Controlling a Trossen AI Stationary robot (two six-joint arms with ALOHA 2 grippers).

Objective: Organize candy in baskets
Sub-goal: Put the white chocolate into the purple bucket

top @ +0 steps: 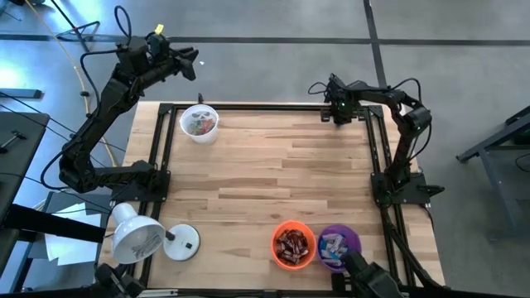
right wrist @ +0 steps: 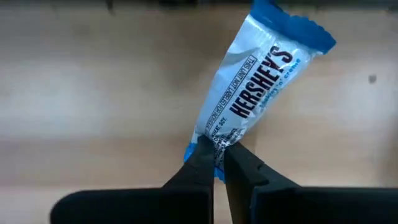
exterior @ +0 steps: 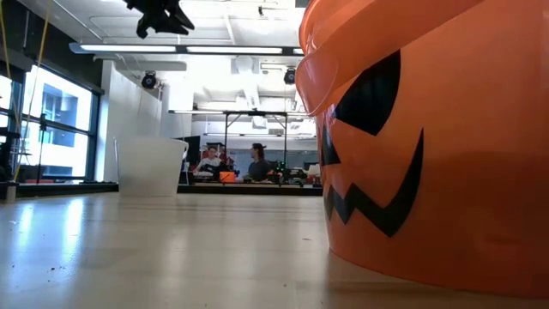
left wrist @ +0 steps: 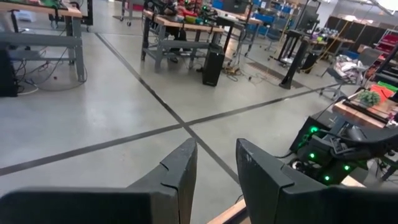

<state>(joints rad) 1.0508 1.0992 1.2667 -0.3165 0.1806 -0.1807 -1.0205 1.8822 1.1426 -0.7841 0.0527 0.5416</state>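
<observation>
Right gripper [right wrist: 217, 163]: you have it clamped on one end of a blue-and-white bar [right wrist: 252, 87], at the table's 1 o'clock corner.
Bar axis: it runs straight out from the fingertips, tilted a little, over bare wood.
Left gripper [left wrist: 214, 171]: fingers parted, nothing between them, off the table at 11 o'clock.
White basket [top: 199, 122]: at 11 o'clock, mixed candy inside.
Orange basket [top: 293, 245]: at 5 o'clock, dark red-brown bars inside.
Purple basket [top: 339, 247]: touching the orange one, holding blue-and-white bars.
Next: your bar likely belongs in purple, toward 6 o'clock from the right gripper, the nearer arm.
</observation>
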